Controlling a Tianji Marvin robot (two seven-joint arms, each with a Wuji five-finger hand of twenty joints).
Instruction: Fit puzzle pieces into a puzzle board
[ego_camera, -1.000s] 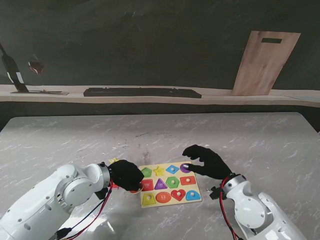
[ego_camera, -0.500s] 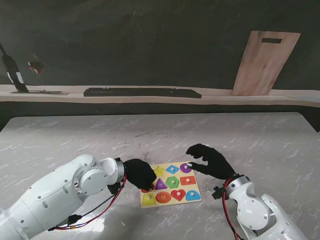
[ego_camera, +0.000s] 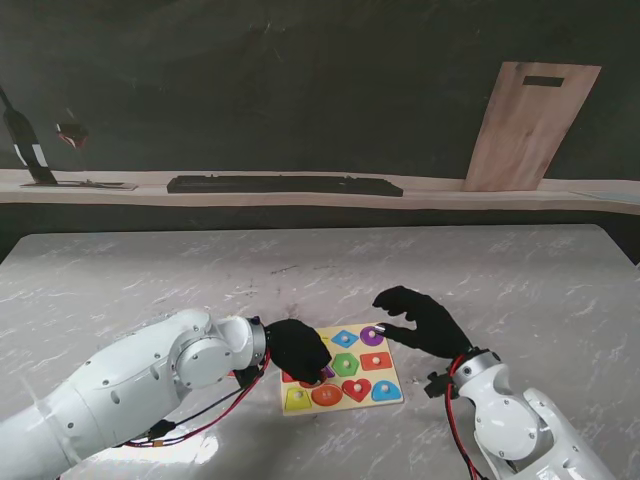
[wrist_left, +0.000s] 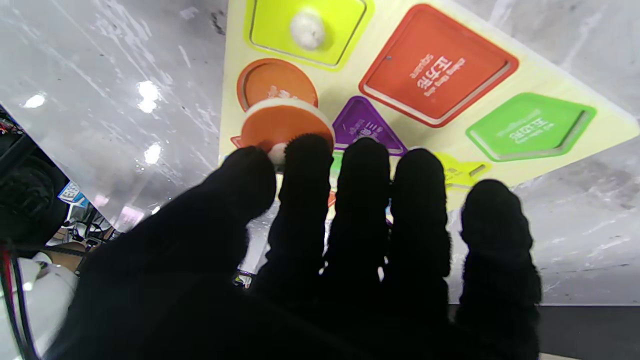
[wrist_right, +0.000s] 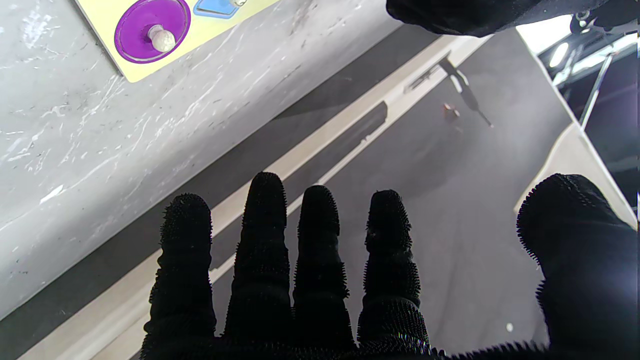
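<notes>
The left hand (wrist_left: 300, 240) pinches the orange round piece (wrist_left: 285, 125) by its knob. The round hole (wrist_left: 276, 85) lies just past its fingertips. The right hand (ego_camera: 420, 322) hangs spread, holding nothing.

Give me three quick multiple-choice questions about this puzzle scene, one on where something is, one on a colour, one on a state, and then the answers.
1. Where is the left hand?
A. Over the puzzle board's left part
B. Beside the leaning wooden board
C. On the far shelf

2. What colour is the round piece held by the left hand?
A. Blue
B. Orange
C. Green

3. What state is the right hand in?
A. Shut on a star piece
B. Open, holding nothing
C. Pressed flat on the board

Answers:
1. A: the stand view shows the left hand above the left part of the puzzle board.
2. B: the left wrist view shows an orange round piece at the fingertips, close to the orange round recess.
3. B: the right hand has spread fingers and nothing in them.
</notes>
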